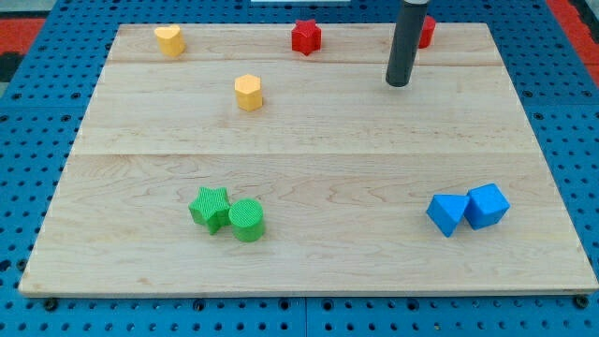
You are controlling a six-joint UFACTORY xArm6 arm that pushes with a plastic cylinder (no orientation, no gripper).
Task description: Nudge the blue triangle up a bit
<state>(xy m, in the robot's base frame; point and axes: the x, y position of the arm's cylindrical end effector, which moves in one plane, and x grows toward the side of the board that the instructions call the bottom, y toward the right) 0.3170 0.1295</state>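
The dark rod comes down from the view's top, and my tip [400, 83] rests on the pale wooden board [309, 140] in its upper right part; being a plain rod, it has nothing that opens or closes and holds nothing, touching no block.

The blue triangular plastic block [447, 214] lies well below my tip and a little toward the view's right, near the board's lower right area. It touches the blue cube [488, 205] on its right side.

Just right of the rod, partly hidden behind it, sits a red block [426, 31] whose shape I cannot make out. Left of my tip, near the top edge, is a red star-shaped block [306, 36]. Farther left are a yellow hexagonal block [248, 93] and a yellow heart-like block [169, 40]. Far down to the left, a green star block [211, 208] touches a green cylinder [247, 220].
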